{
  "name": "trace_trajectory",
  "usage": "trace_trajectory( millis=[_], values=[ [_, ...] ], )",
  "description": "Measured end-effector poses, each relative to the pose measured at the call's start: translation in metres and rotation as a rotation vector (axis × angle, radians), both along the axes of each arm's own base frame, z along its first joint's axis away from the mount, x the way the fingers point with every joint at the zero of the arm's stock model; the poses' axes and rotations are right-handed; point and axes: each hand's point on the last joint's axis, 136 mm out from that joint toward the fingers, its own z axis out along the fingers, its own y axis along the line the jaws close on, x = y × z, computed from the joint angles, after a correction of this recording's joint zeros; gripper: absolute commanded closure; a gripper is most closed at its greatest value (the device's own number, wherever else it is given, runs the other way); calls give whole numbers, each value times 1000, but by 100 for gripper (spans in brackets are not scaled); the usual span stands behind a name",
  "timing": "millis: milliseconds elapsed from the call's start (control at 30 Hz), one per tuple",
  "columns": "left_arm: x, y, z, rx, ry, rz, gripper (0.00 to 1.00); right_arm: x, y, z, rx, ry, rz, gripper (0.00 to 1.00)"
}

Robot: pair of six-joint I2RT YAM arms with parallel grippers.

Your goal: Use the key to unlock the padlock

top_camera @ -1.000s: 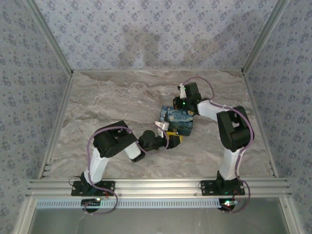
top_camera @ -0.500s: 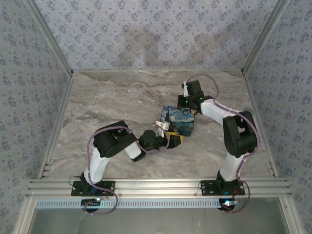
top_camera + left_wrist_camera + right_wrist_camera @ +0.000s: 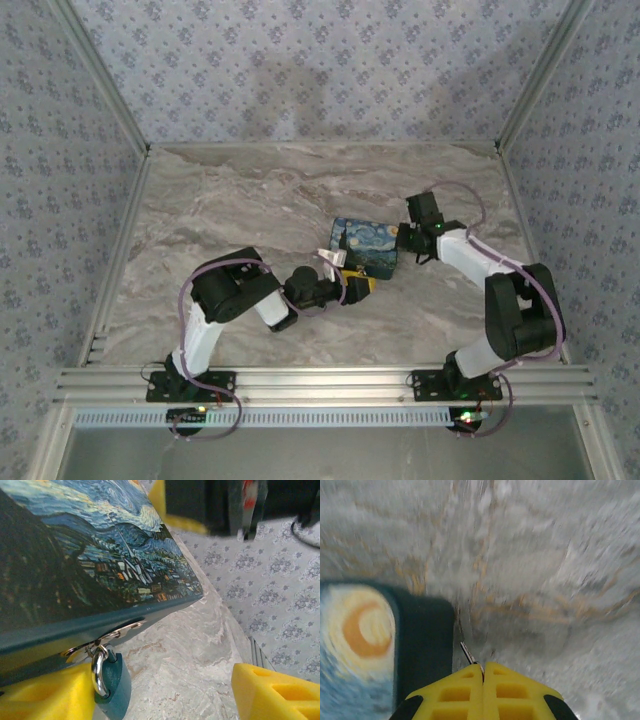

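Observation:
The small dark blue padlock [image 3: 111, 686] hangs by its silver shackle from the hasp [image 3: 107, 636] of the starry-night box [image 3: 366, 247]. My left gripper [image 3: 160, 696] is open at the box's front edge. Its left fingertip [image 3: 47, 695] lies against the padlock, and its right one [image 3: 275, 690] stands well apart. My right gripper [image 3: 483, 669] is shut on the key [image 3: 468, 654], whose thin metal tip sticks out toward the box's dark side [image 3: 422, 640]. In the top view the right gripper [image 3: 408, 240] is just right of the box, and the left gripper [image 3: 350, 283] is at its near-left corner.
The marble tabletop [image 3: 250, 200] is walled by patterned panels [image 3: 300, 60] at the back and sides. An aluminium rail [image 3: 330, 380] runs along the near edge. Open room lies to the left of the box and behind it.
My right arm swung from behind the box around to its right side, carrying the key nearer. The left arm and the box stayed put.

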Motion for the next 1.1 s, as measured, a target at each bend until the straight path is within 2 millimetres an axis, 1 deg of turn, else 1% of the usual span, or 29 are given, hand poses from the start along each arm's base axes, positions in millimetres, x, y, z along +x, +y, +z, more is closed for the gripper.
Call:
trace_trajectory(
  millis=[67, 133, 367, 500, 667, 733, 900, 967, 1100],
  values=[
    [0, 0, 0, -1, 1, -2, 30, -3, 7, -2, 8, 6, 16, 100],
    [0, 0, 0, -3, 5, 0, 29, -1, 13, 0, 14, -11, 26, 100],
    [2, 1, 1, -7, 12, 0, 29, 2, 19, 2, 23, -28, 37, 100],
    [4, 3, 0, -6, 19, 1, 33, 2, 20, 2, 26, -30, 39, 100],
    [10, 12, -4, -12, 56, 16, 40, 1, 25, 3, 38, -30, 54, 100],
    [13, 15, -5, -13, 66, 23, 45, 2, 27, 3, 43, -33, 57, 100],
    [15, 19, -8, -9, 85, 23, 47, 2, 29, 4, 47, -35, 62, 100],
    [15, 19, -10, -4, 88, 23, 53, 2, 29, 4, 47, -35, 63, 100],
    [16, 20, -12, 9, 71, 21, 54, 2, 30, 3, 48, -35, 62, 100]
  ],
)
